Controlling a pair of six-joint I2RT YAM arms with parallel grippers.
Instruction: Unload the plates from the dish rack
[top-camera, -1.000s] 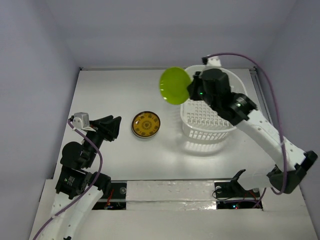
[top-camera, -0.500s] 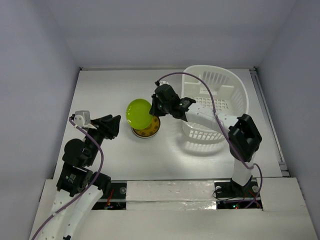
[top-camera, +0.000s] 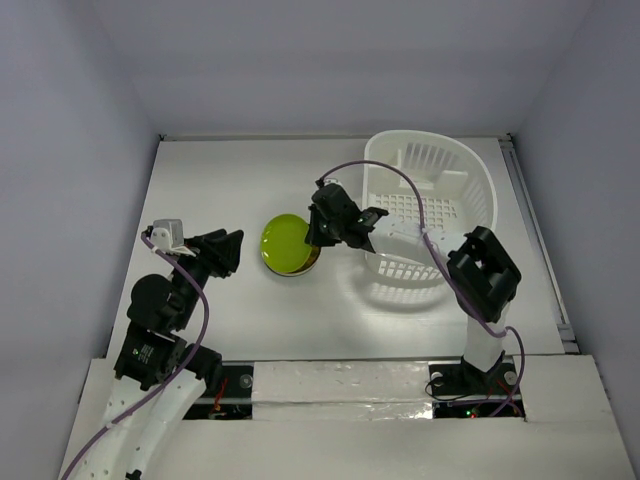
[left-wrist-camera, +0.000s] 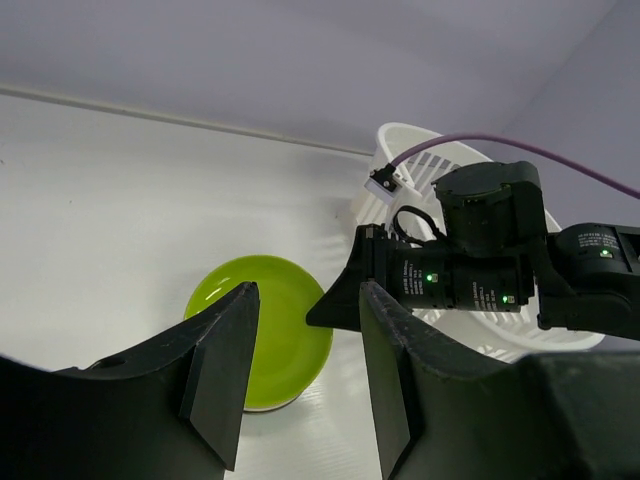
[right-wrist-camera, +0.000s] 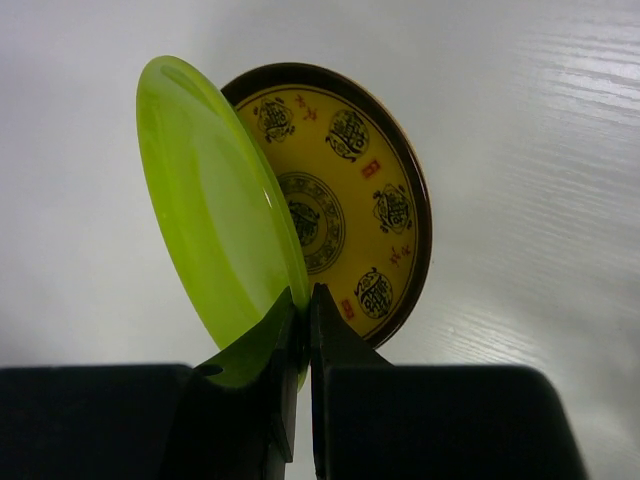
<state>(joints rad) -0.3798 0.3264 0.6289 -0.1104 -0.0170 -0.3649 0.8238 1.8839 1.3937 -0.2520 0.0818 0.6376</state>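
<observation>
My right gripper (top-camera: 312, 243) is shut on the rim of a lime green plate (top-camera: 286, 245), holding it low over an amber-yellow patterned plate (right-wrist-camera: 350, 230) that lies on the table. In the right wrist view the green plate (right-wrist-camera: 215, 225) is tilted above the yellow one, the fingertips (right-wrist-camera: 303, 312) pinching its edge. The green plate also shows in the left wrist view (left-wrist-camera: 275, 335). The white dish rack (top-camera: 430, 200) stands to the right and looks empty. My left gripper (top-camera: 228, 250) is open and empty, left of the plates. Teal and cream plates are out of view.
The right arm (top-camera: 420, 240) stretches across the front of the dish rack. White walls close in the table at the back and sides. A purple cable (top-camera: 390, 180) loops over the rack.
My right gripper carried the green plate from above the rack's left rim down and left, and has lowered it still tilted over the yellow plate. The left arm has not moved.
</observation>
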